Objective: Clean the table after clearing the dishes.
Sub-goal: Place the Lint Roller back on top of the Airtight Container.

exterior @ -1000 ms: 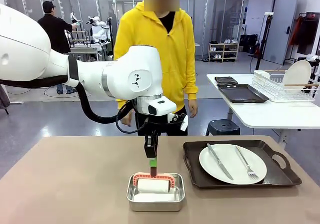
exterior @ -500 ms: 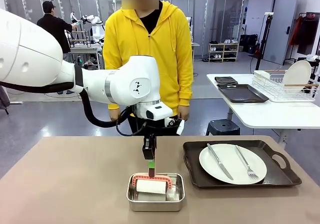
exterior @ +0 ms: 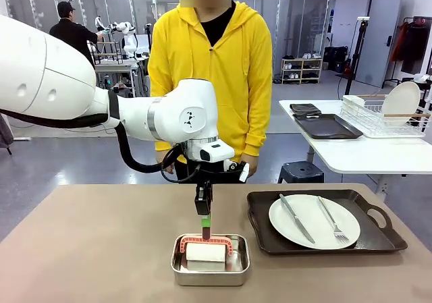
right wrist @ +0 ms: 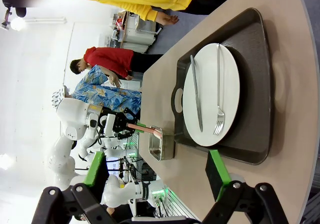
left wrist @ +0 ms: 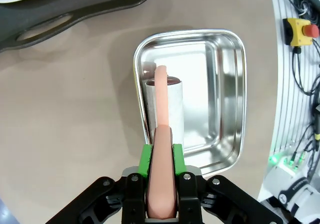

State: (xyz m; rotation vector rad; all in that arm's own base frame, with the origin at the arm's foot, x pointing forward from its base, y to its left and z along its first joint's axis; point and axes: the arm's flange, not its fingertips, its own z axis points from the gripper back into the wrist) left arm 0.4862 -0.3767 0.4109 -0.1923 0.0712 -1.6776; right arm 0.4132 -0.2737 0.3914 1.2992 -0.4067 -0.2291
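The tan surface (exterior: pixel 101 249) wasn't cleared yet: a white plate (exterior: pixel 314 221) with knife (exterior: pixel 295 216) and fork (exterior: pixel 331 222) sat on its dark tray (exterior: pixel 260 215) toward the robot's right. Just beside it, a steel pan (exterior: pixel 209 278) cradled a white roller (exterior: pixel 206 252), presumably parked there for the wiping. The left end effector (exterior: pixel 206 229) was clamped from above on the roller's pink handle (left wrist: pixel 161 99), seemingly to set it down. The right end effector (right wrist: pixel 156 170) hung wide open, holding nothing.

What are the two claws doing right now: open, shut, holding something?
Left gripper: shut on the pink handle of the white roller.
Right gripper: open, holding nothing.
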